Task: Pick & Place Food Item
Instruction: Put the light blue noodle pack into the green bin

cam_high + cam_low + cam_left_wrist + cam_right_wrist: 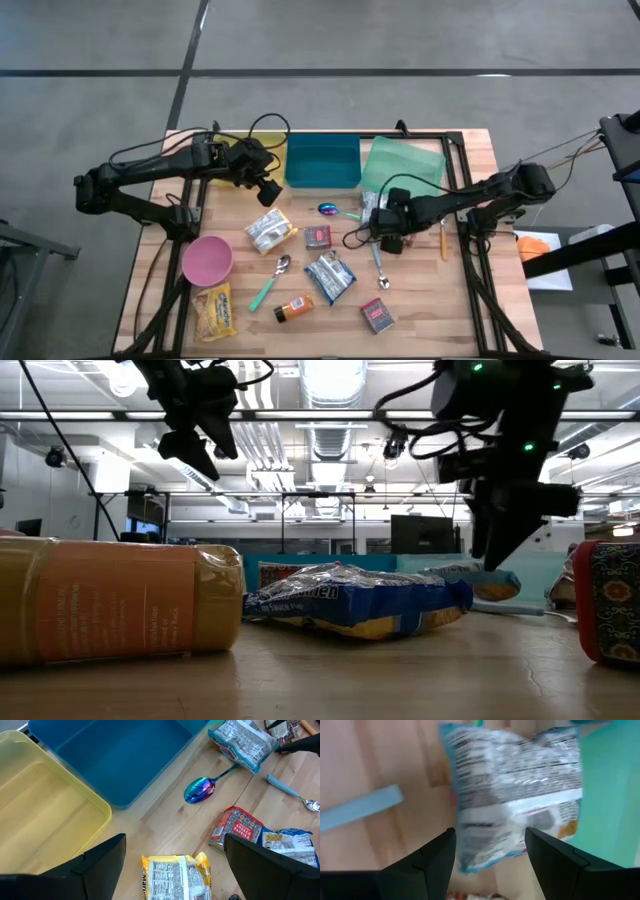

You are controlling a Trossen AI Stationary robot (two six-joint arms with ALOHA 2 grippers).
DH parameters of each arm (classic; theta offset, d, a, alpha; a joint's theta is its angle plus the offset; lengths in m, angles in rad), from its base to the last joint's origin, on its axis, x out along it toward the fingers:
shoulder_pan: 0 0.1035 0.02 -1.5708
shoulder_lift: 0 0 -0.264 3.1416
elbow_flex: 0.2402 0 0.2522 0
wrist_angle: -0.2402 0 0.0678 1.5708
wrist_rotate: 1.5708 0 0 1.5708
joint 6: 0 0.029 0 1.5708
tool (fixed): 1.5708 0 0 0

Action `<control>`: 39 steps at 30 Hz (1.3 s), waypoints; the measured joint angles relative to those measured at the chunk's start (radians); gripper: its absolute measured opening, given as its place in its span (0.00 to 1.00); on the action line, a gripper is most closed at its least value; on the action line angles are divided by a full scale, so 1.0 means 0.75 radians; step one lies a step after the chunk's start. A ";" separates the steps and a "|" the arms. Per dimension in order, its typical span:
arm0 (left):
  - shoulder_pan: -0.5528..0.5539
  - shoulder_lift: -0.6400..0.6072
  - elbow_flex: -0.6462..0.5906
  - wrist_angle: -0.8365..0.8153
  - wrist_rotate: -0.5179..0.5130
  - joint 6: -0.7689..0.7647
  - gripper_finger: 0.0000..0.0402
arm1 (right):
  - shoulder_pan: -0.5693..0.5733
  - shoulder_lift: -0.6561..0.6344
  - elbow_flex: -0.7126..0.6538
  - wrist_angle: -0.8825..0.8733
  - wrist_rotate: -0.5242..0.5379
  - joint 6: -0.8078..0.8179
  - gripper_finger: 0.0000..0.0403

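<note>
Right now your table [470, 150] carries a blue bin [322, 162] at the middle of its far edge, with a yellow bin [262, 150] and a green tray [405, 165] flanking it. Your right gripper [490, 847] hangs with fingers spread directly over the silver snack packet [515, 795], at the tray's near-left corner, not yet gripping. Your left gripper [172, 850] waits, fingers wide, above the tabletop near the yellow bin's near edge.

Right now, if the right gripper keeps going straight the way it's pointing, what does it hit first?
Most likely the silver snack packet. It lies directly ahead of the right gripper, centred between the open fingers, beside the green tray. How much gap remains is unclear.
</note>
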 joint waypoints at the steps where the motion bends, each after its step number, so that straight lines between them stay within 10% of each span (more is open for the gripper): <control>1: 0.000 0.000 0.000 0.000 0.000 0.001 0.86 | 0.009 -0.001 -0.006 -0.001 0.010 -0.003 0.59; 22: 0.000 0.000 0.000 0.001 0.001 -0.003 0.86 | 0.016 0.161 -0.124 0.204 0.207 -0.023 0.56; 34: 0.000 0.000 0.000 0.000 0.000 -0.005 0.86 | 0.031 0.081 -0.131 0.200 0.113 0.012 0.05; 39: 0.000 0.000 0.000 0.000 0.001 -0.004 0.86 | 0.030 0.048 -0.131 0.197 0.082 0.014 0.03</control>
